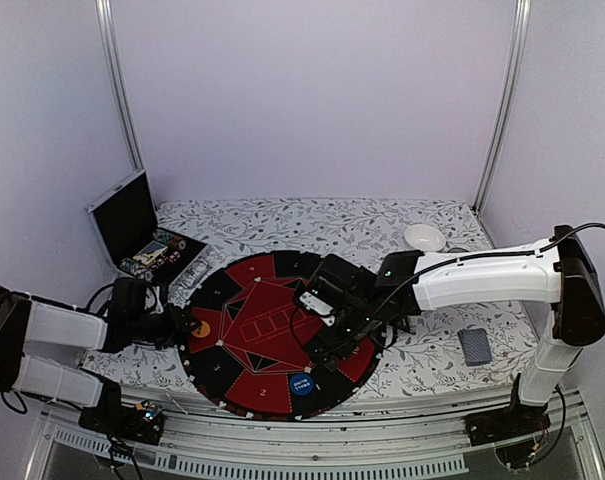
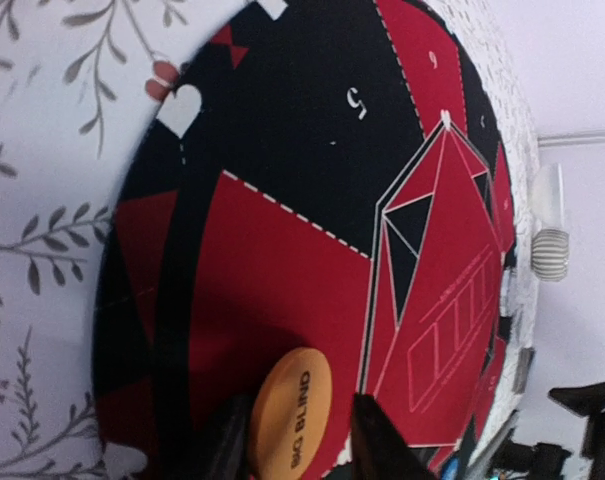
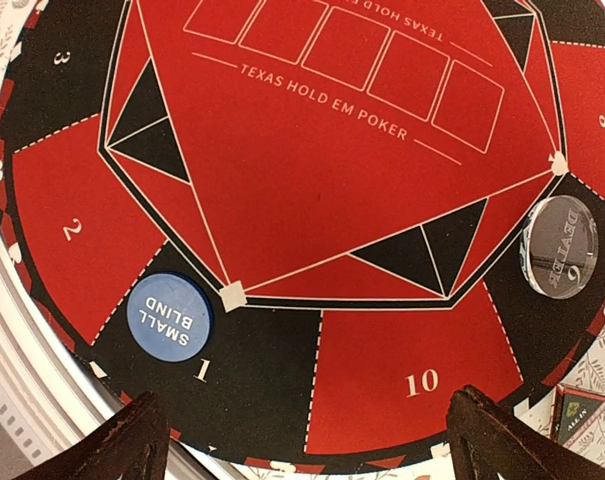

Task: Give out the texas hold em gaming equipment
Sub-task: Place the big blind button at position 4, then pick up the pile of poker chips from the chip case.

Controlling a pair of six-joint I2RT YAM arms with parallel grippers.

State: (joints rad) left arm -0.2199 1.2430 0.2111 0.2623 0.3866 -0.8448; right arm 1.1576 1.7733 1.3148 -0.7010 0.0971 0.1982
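Note:
A round red and black poker mat point(image 1: 252, 385) lies on the table. My left gripper point(image 1: 182, 328) is at the mat's left edge. An orange "BIG BLIND" button point(image 2: 287, 420) rests on the mat between its fingers, with a visible gap to the right finger point(image 2: 377, 445), so the left gripper point(image 2: 300, 442) is open. My right gripper point(image 3: 307, 440) hovers wide open and holding nothing over the mat's near right part point(image 1: 332, 345). A blue "SMALL BLIND" button point(image 3: 167, 313) lies by seat 1. A clear dealer button point(image 3: 560, 245) lies on seat 9. A small triangle marker point(image 3: 579, 410) sits off the mat's edge.
A blue-backed card deck point(image 1: 474, 346) lies right of the mat. A white bowl point(image 1: 424, 237) stands at the back right. An open case point(image 1: 127, 215) with chips point(image 1: 154, 255) stands at the back left. The left wrist view shows a ribbed cup point(image 2: 550, 255) beyond the mat.

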